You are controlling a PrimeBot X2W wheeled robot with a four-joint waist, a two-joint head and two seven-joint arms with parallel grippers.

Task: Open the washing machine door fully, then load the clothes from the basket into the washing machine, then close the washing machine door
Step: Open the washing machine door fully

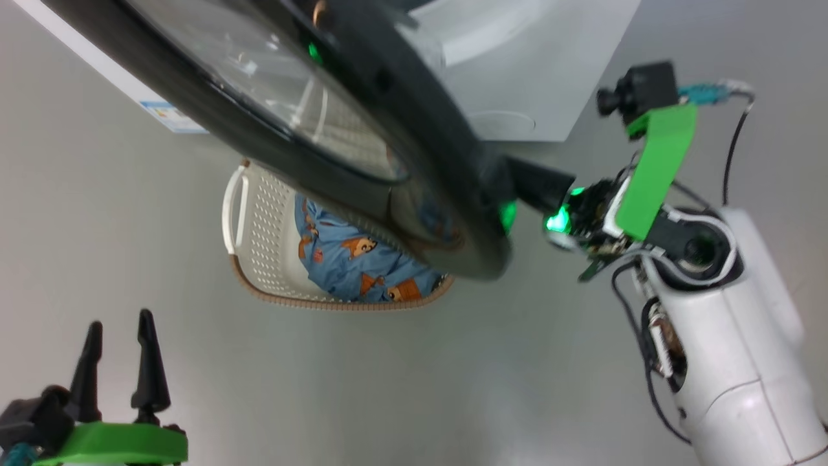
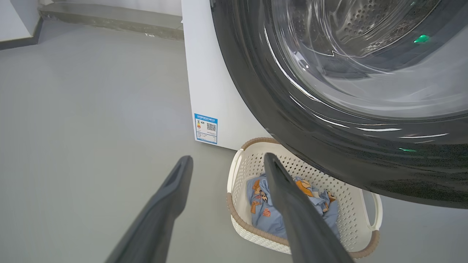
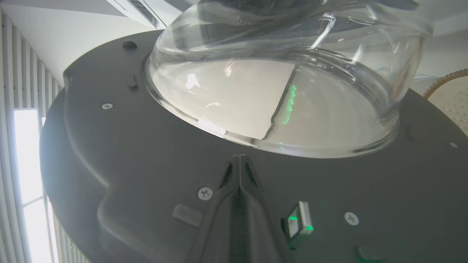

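The washing machine door (image 1: 420, 129), with its black rim and glass bowl, hangs open across the top of the head view, above the basket (image 1: 265, 220). The clothes (image 1: 349, 259) lie in the basket, partly hidden by the door. My right gripper (image 1: 517, 178) meets the door's edge from the right. In the right wrist view that gripper (image 3: 239, 157) is shut, its tips resting on the door's (image 3: 128, 146) black inner face below the glass bowl (image 3: 274, 91). Low on the left, away from the basket, my left gripper (image 1: 119, 320) stands open and holds nothing. In its wrist view, my left gripper (image 2: 227, 159) points towards the basket (image 2: 237, 215) and clothes (image 2: 263, 215).
The white washing machine (image 1: 537, 58) stands behind the door, with a blue energy label (image 2: 206, 128) low on its front (image 2: 212, 91). Grey floor (image 1: 388, 388) spreads around the basket. My right forearm (image 1: 731, 336) fills the lower right.
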